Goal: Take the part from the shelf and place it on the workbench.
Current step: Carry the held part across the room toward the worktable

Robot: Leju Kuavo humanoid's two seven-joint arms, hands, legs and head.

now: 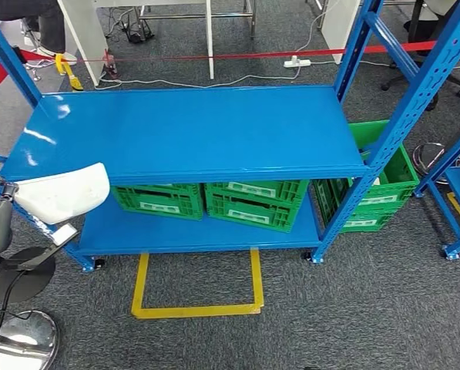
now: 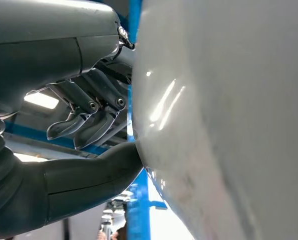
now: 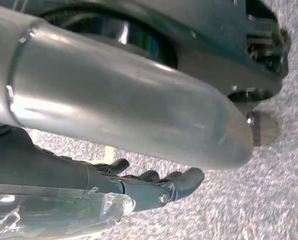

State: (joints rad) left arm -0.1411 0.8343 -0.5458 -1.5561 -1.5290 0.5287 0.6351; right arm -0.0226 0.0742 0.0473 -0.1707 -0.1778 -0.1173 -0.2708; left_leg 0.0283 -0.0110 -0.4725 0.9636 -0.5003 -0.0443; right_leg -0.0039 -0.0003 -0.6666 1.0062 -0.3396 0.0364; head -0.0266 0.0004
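Green crates sit side by side on the rack's bottom level, and another green crate stands on the grey carpet just past the right upright. A yellow tape outline marks the floor in front. Red tape stretches across behind, near a white power strip and cables. A person's legs show at the far left.

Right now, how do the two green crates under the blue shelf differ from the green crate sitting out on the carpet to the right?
The two green crates sit side by side on the lower shelf of the blue rack, mostly shadowed by the top shelf. The right-hand crate stands outside the rack on the grey carpet, partly crossed by the rack's blue upright, with its open top showing. All share green lattice sides and white labels.
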